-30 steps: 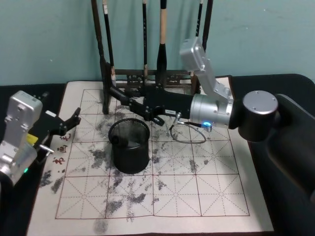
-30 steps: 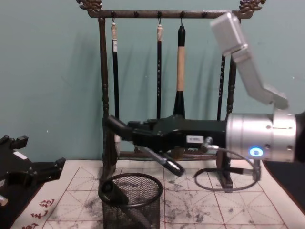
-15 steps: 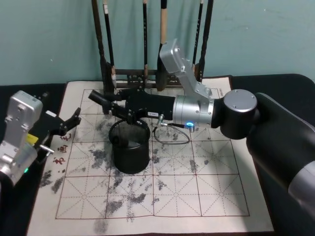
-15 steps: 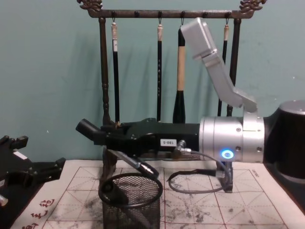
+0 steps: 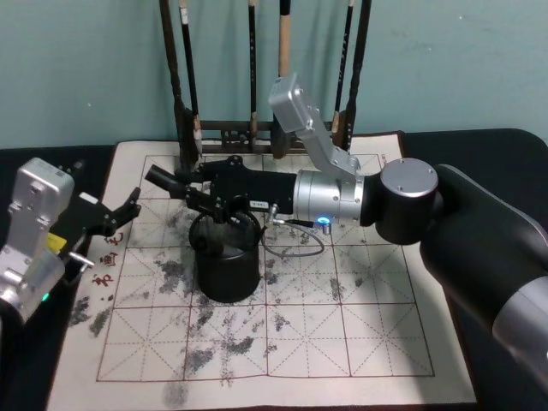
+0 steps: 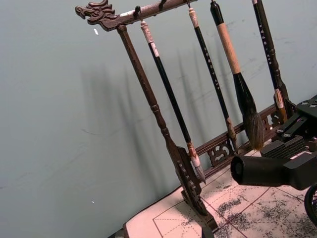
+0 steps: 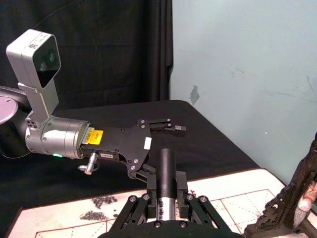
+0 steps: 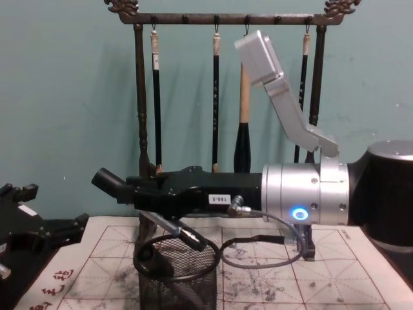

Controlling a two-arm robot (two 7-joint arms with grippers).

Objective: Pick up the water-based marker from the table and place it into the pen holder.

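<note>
The water-based marker (image 5: 164,179) has a black cap and a silver-grey barrel (image 7: 163,204). It lies tilted, cap end up, in my right gripper (image 5: 192,190), which is shut on it, cap pointing toward my left side. The cap (image 8: 106,181) sticks out past the left rim of the pen holder (image 5: 224,258), a black mesh cup (image 8: 175,274) standing just below the gripper. A dark object (image 8: 147,256) leans inside the cup. My left gripper (image 5: 116,217) rests open at the mat's left edge, away from the cup.
The white felt mat (image 5: 342,325) with red grid and grey ink stains covers the table. A tall wooden brush rack (image 5: 248,128) with several hanging brushes stands close behind my right arm. A grey cable loop (image 5: 295,244) hangs beside the cup.
My right gripper has carried the marker leftward, from behind the cup to above it, so the cap now passes the cup's left rim. The left arm has stayed still.
</note>
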